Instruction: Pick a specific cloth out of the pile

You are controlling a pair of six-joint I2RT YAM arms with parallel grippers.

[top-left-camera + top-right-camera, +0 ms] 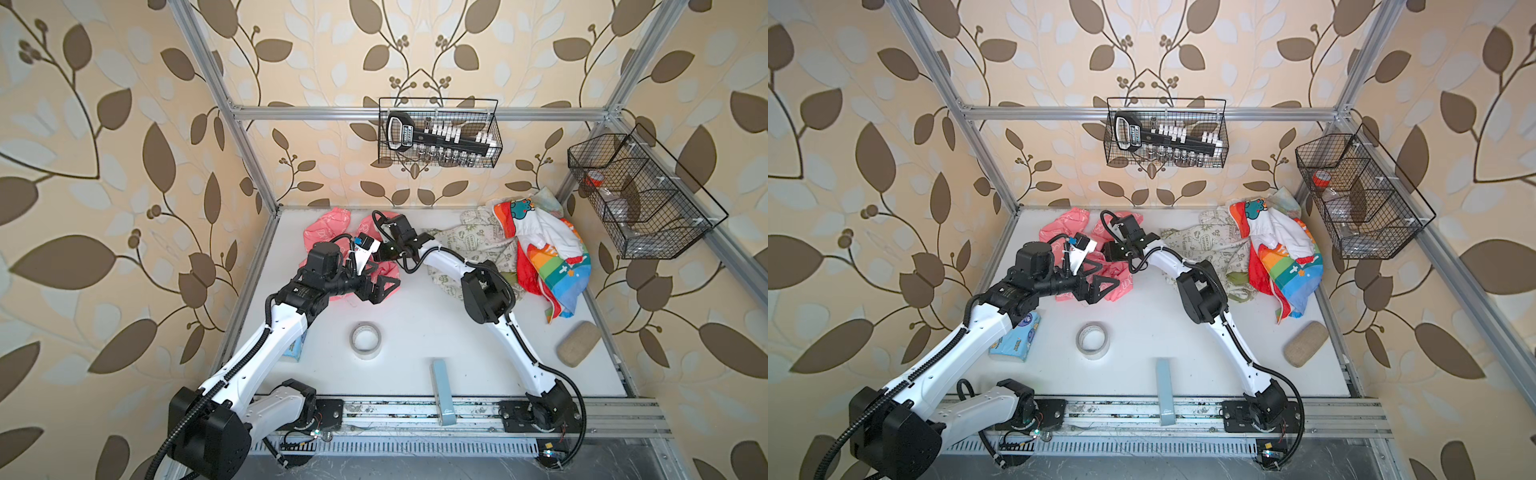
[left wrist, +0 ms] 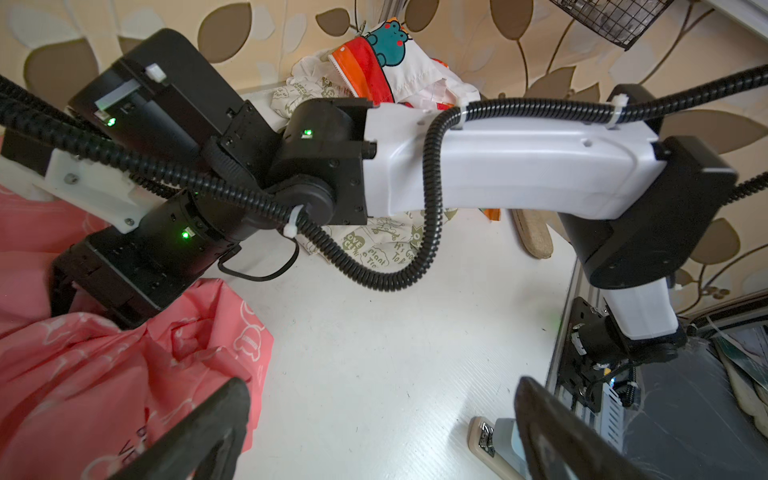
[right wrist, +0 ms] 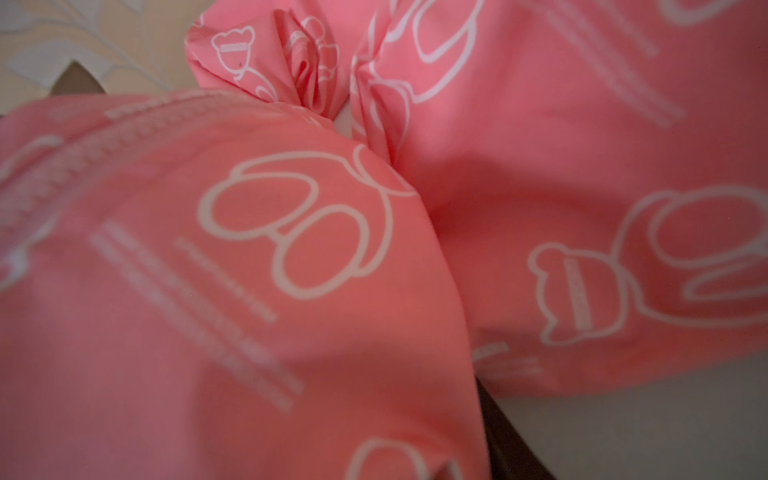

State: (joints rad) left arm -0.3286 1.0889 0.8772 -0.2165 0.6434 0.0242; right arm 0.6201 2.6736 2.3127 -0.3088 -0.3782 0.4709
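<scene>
- At the far left of the tabletop, well apart from the pile bunched in the far right corner, I see the cloth lying crumpled on its own. It is salmon pink with white outline bears.
- I judge the step in hand to be setting the cloth down and releasing it. The cloth already lies clear of the other fabrics, and my right arm reaches across the middle to it.
- The right gripper is down on a raised fold of the cloth, and its own wrist view shows almost nothing but pink fabric. I cannot tell whether it has clenched on the fold or merely stands around it.
- The left gripper is released, jaws spread wide with nothing between them. It hovers at the cloth's near edge, one finger over the pink fabric and the other over bare tabletop. I cannot tell if it touches.
- Next, as I see it, I must open the right jaws, then draw back slowly. The two wrists sit close together, so I should keep the left arm clear.
</scene>
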